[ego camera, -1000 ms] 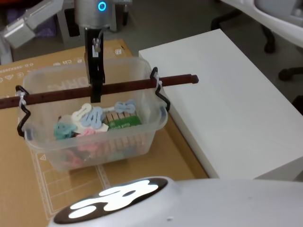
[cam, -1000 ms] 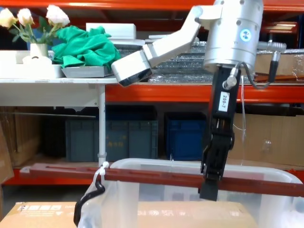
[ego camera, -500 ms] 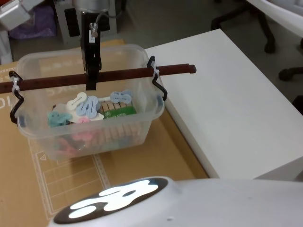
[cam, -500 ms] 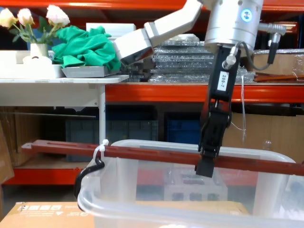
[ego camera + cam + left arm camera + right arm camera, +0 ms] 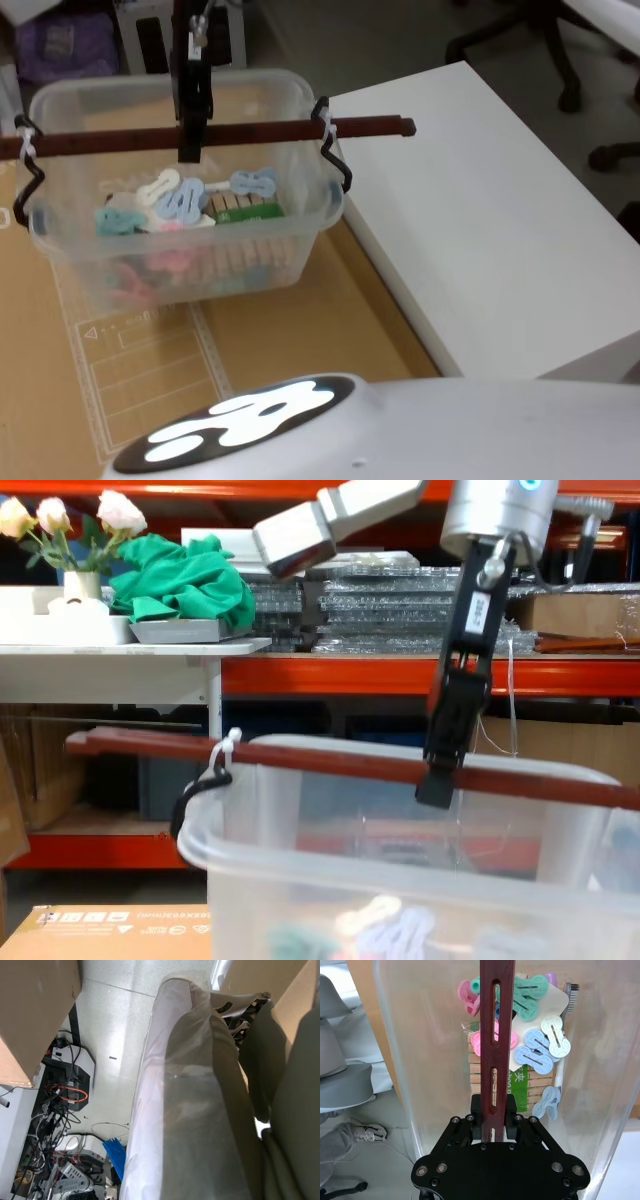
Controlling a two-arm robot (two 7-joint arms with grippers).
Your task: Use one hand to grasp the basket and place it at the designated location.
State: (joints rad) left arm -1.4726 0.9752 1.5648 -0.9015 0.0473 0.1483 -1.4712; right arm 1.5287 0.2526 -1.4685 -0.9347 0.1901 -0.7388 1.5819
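The basket (image 5: pixel 180 262) is a clear plastic tub hanging in the air above a cardboard box (image 5: pixel 290 335). Colourful clothespins (image 5: pixel 180 200) lie inside it. Its reddish-brown wooden bar handle (image 5: pixel 255 132) is tied to black wire hooks with white zip ties. My right gripper (image 5: pixel 190 150) comes down from above and is shut on the middle of the bar, seen close in the right wrist view (image 5: pixel 493 1115) and from the side in the chest view (image 5: pixel 438 785). The basket hangs fairly level. My left arm is parked, its wrist camera facing the floor.
A white table (image 5: pixel 480 230) stands just right of the basket, its left side under the handle's right end. Office chair bases (image 5: pixel 560 60) stand beyond it. In the chest view, another white table in front of orange shelving (image 5: pixel 330 675) holds a green cloth (image 5: pixel 190 580) and flowers (image 5: pixel 60 520).
My right gripper has lifted the basket by its handle, up off the cardboard box and a little farther from me. The tub now hangs higher in both views.
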